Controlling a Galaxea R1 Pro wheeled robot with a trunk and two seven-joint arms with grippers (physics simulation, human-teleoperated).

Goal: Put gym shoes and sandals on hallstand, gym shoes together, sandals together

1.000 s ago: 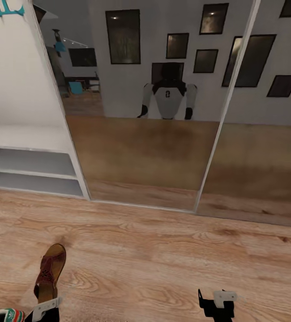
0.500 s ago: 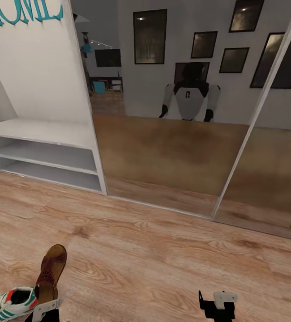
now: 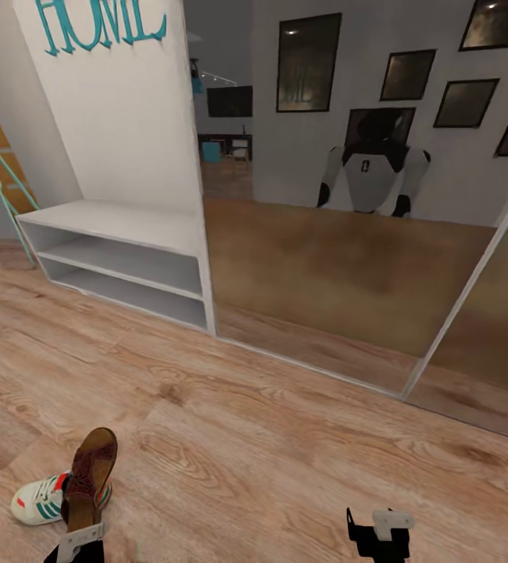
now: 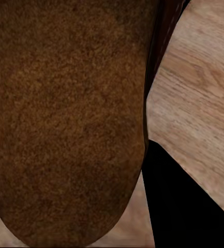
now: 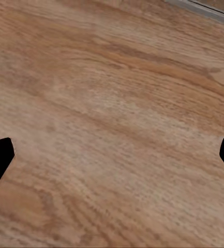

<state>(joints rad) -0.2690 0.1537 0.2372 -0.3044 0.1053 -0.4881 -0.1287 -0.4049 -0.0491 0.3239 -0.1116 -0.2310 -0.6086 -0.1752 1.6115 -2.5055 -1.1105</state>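
Sandal (image 3: 88, 477): brown leather with a tan insole, held upright, toe up, above the floor.
Left end effector (image 3: 78, 541): clamped on the sandal's heel; its brown sole (image 4: 65, 119) was seen close up.
Sneaker (image 3: 39, 499): white with green stripes, laid on the wood floor (image 3: 285, 461) behind the sandal.
Right end effector (image 3: 379, 536): fingers spread wide, nothing held.
Shoe rack (image 3: 121, 250): pale grey, well apart ahead to the left.

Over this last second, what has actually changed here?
Mostly the camera swung left: the shoe rack and the mirror's reflected robot slid rightward in view, and a gym shoe on the floor came fully into sight. The left gripper kept holding the sandal; the right gripper stayed open and empty.
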